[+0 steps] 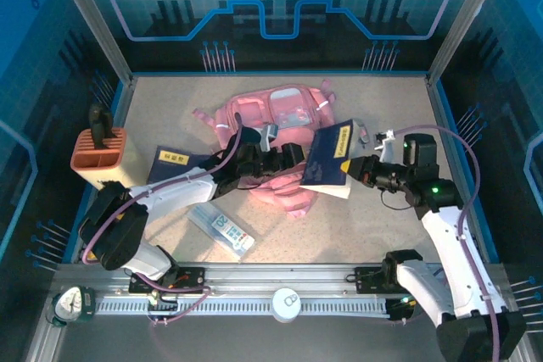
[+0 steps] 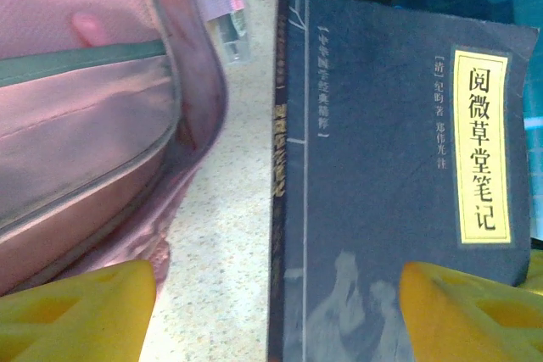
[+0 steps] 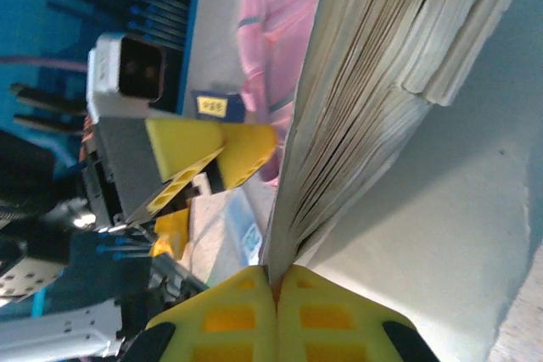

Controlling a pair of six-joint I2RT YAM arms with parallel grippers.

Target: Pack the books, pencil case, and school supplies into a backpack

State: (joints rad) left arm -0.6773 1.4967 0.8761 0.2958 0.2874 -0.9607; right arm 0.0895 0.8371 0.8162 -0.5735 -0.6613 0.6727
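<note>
1. Top external view: the pink backpack [image 1: 280, 116] lies flat on the tabletop [image 1: 382, 226], just above centre frame.
2. In from the right comes the right end effector [image 1: 361, 167], and it's pinching a navy book [image 1: 329, 157] by its edge. The book is held tilted over the backpack's lower right side.
3. The right wrist view backs that up. At the bottom of frame the yellow pads [image 3: 229, 320] are pressed onto the book's page edge, with pages fanning toward the upper right.
4. In the left wrist view the left end effector [image 2: 276, 311] is spread wide, one yellow finger in each bottom corner. The navy cover with its yellow title label takes the right half and the backpack the left.
5. A second navy book [image 1: 170, 167] with a small label lies left of centre, partly under the left arm.
6. The pencil case [image 1: 222, 228] lies on its own at lower centre-left, apart from the backpack.
7. An orange holder [image 1: 97, 154] stands at the far left edge.
</note>
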